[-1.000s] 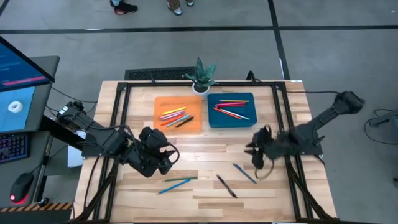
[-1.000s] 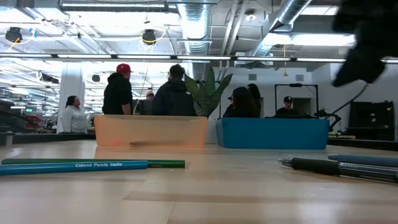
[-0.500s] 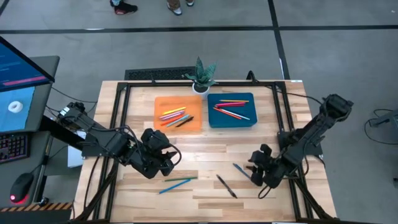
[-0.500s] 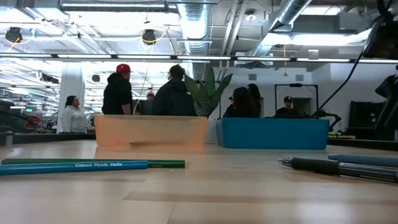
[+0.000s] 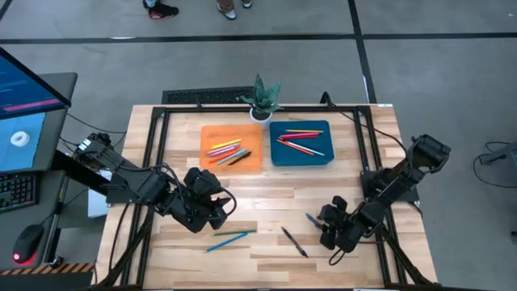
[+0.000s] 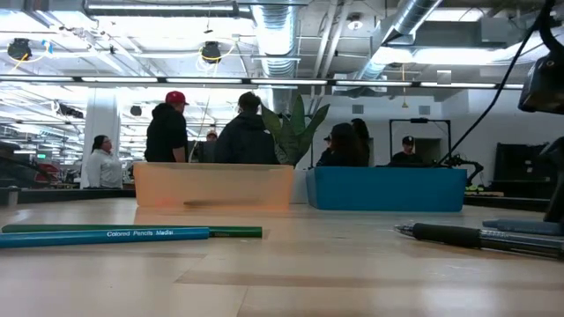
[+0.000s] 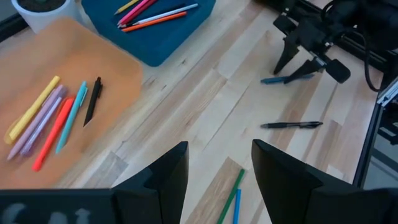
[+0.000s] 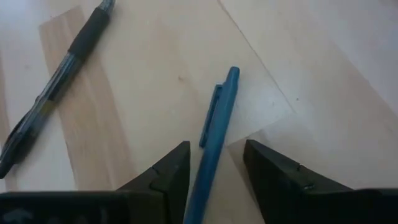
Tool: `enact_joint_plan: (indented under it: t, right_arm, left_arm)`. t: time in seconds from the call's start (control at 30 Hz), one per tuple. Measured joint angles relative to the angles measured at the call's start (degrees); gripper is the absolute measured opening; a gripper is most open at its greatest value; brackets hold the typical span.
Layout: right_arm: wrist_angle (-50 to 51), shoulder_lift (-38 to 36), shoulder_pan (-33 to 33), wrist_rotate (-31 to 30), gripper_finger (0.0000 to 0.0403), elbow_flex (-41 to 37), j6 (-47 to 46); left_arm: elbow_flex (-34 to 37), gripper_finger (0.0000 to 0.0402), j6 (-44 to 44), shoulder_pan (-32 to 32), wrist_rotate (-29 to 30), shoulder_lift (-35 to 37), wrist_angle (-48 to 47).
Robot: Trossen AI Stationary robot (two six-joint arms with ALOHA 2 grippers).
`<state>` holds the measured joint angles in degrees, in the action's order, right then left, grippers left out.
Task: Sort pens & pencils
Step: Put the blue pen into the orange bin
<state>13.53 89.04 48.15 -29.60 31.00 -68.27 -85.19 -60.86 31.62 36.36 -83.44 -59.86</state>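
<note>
Blue is the colour that matters: a blue pen [image 8: 214, 137] lies flat on the desk [image 5: 266, 190] and its barrel runs straight in between the two spread fingers of the right claw [image 5: 327, 226], seen from that wrist. The claw is open, low over the wood, closed on nothing yet. The pen's long axis points away from the claw, its clip end farther off, so the fingers stand on either side of the barrel, across it, which looks right for a pinch. From above, this pen sits toward the desk's right front, just beside the right claw, and the right arm is plainly the nearer one.

A black pen [image 5: 294, 242] lies close to the left of it, apart, angled; the closing fingers should miss it, though not by much.

The left claw [image 5: 212, 212] hangs open over the desk's left half, above a green pencil [image 5: 233, 234] and a blue pencil [image 5: 224, 242] lying side by side.

Behind, the orange tray [image 5: 213, 157] and blue tray [image 5: 277, 157] each hold sticks already, with bare wood between them and the claws.
</note>
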Motion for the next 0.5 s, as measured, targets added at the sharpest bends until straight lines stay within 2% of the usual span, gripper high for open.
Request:
enact_joint_plan:
  t: [0.17, 0.37, 0.5]
  right_arm:
    - [1.12, -0.03, 0.06, 0.42, 0.0157, -0.05, -0.69]
    - [3.31, -0.17, -0.28, 1.36, 0.0029, 0.02, -0.37]
    - [3.79, -0.78, -0.3, 1.96, 0.0025, 0.14, -0.54]
  left_arm:
    - [0.0, 0.0167, 0.0, 0.0, 0.01, 0.0, 0.02]
    - [0.0, 0.0167, 0.0, 0.0, 0.04, 0.0, 0.02]
    - [0.0, 0.0167, 0.0, 0.0, 0.11, 0.0, 0.21]
